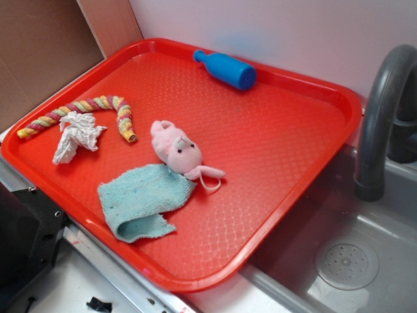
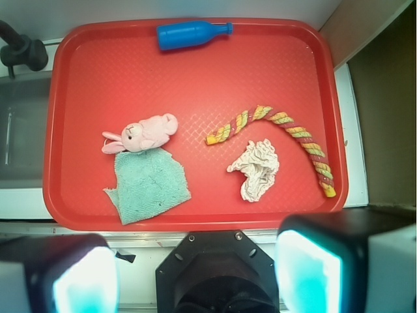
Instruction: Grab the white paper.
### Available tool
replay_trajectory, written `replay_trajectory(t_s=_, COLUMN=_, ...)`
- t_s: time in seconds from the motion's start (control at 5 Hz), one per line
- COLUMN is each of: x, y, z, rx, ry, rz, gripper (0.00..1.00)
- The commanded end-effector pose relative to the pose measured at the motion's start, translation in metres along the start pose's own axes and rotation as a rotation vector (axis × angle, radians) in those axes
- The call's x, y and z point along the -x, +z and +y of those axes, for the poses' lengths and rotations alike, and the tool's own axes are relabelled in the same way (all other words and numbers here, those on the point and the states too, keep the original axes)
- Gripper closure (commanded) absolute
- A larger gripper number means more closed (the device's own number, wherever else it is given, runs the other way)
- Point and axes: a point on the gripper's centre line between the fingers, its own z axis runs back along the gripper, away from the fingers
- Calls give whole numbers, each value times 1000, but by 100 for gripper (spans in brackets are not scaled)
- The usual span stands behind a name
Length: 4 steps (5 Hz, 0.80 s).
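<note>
A toy kitchen setup: a grey sink [image 1: 345, 261] with a curved faucet [image 1: 381, 117] beside a red tray [image 1: 260, 130].

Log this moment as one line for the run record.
stage: pre-reach | claw: open, above tray's near edge | white paper: untouched on red tray, beside rope toy

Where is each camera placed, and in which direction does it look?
Exterior: it sits beside the counter, raised, looking down at an angle across the red tray toward the wall; a sink lies to the right. No gripper shows.
Wrist: it sits on the arm above the tray's near edge, looking almost straight down; the gripper shows blurred at the bottom, jaws apart.
Both show: white paper, pink plush, teal cloth, rope, blue bottle.
</note>
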Motion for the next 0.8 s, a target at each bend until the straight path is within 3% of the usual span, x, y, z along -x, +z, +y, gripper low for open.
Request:
replay_trajectory(t_s=0.0, x=0, y=0, z=0, rx=0, ry=0, rz=0, gripper=0)
replay_trajectory(t_s=0.4, x=-7, y=-41, z=10, rx=-107, ry=490, rz=-63, gripper=0)
replay_trajectory(t_s=0.6, x=-10, y=-73, z=19, rx=-117, ry=611, rz=-44, gripper=0)
